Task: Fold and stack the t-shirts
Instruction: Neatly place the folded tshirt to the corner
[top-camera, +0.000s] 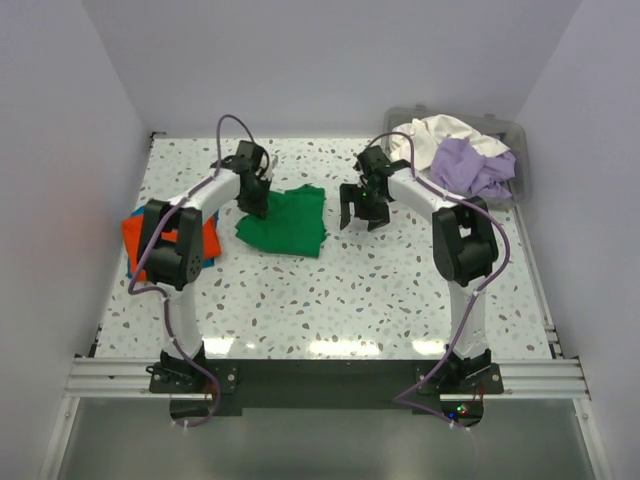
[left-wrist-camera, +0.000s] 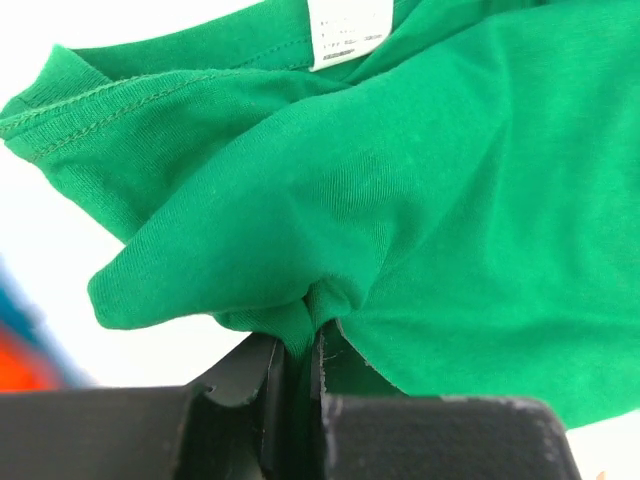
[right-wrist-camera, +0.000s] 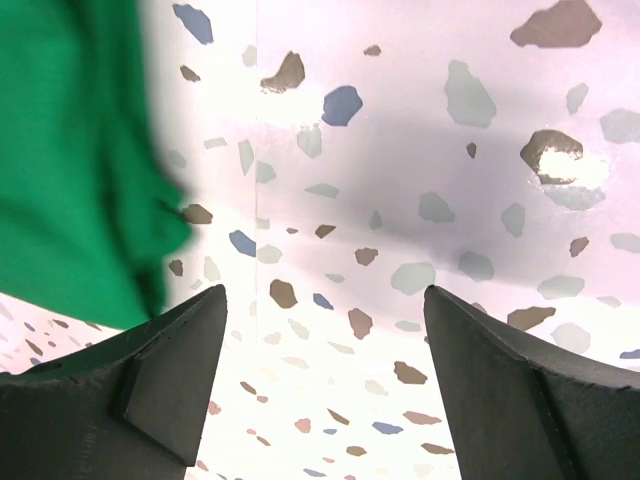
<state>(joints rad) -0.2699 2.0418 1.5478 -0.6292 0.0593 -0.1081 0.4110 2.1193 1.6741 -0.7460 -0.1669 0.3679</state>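
Bin (top-camera: 520, 135) holds white shirt (top-camera: 440, 130) and lavender shirt (top-camera: 470, 165).

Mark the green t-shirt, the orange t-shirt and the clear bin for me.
green t-shirt (top-camera: 285, 222): top view, middle of the cloth.
orange t-shirt (top-camera: 207, 240): top view, its exposed right-hand part.
clear bin (top-camera: 521, 172): top view, its right wall.

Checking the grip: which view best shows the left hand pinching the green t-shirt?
Left wrist: the left hand is shut on a bunched fold of the green t-shirt. Top external hides the pinch; right wrist shows only a blurred edge.
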